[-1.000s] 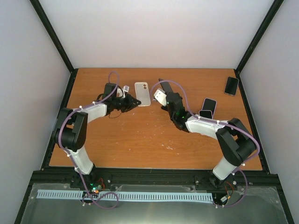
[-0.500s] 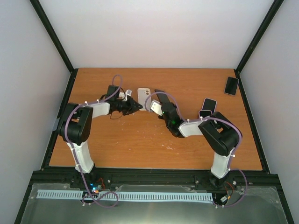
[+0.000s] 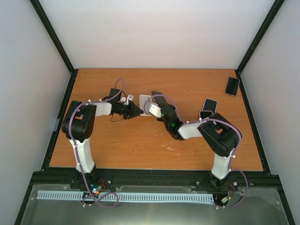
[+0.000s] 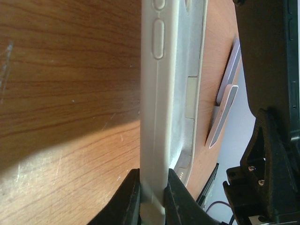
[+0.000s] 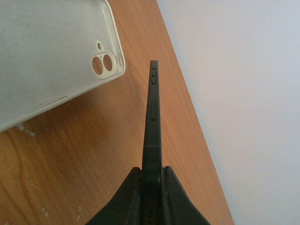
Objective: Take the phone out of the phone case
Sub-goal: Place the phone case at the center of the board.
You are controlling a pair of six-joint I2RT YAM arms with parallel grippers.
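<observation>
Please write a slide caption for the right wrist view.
Right gripper pinches the dark phone edge-on, apart from the white case.

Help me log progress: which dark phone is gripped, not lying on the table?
The thin black phone held edge-on in the right gripper's jaws; the others lie loose, far right.

The left arm (image 3: 84,157) and the right arm (image 3: 220,166) are built from white shell links joined by bulky black joints (image 3: 78,125). A purple cable (image 3: 117,83) is looped along each arm and fastened with white ties. Small red and green lights are seen at the left base (image 3: 95,190). The left gripper (image 4: 153,185) is fitted with matte black fingers (image 4: 123,206), tapered to narrow tips. Two silver screws (image 4: 261,182) are set in a black bracket.
</observation>
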